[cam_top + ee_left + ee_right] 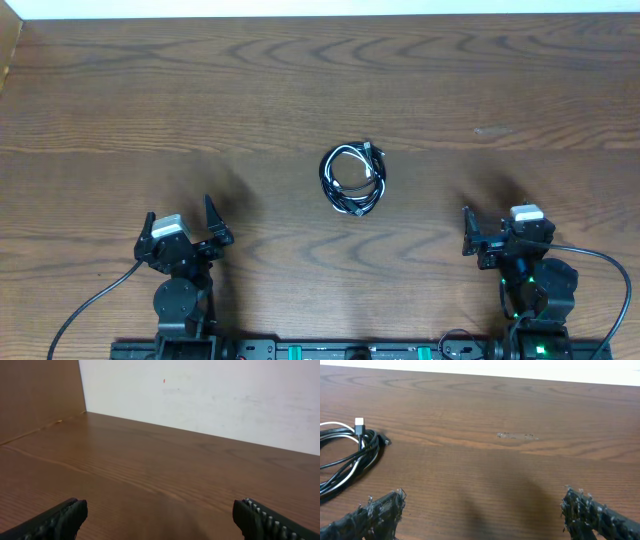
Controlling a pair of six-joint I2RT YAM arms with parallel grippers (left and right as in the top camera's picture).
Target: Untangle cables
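Coiled cables [354, 180] lie on wooden table [120, 110].

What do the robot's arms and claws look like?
The left arm and right arm are black, each with a white block near its end and a thick black wire trailing off. Finger pads are ridged; the right ones look frayed.

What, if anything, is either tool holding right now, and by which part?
Nothing is held. The left tool and the right tool both stand open and empty. The cables lie coiled on the table, apart from both.
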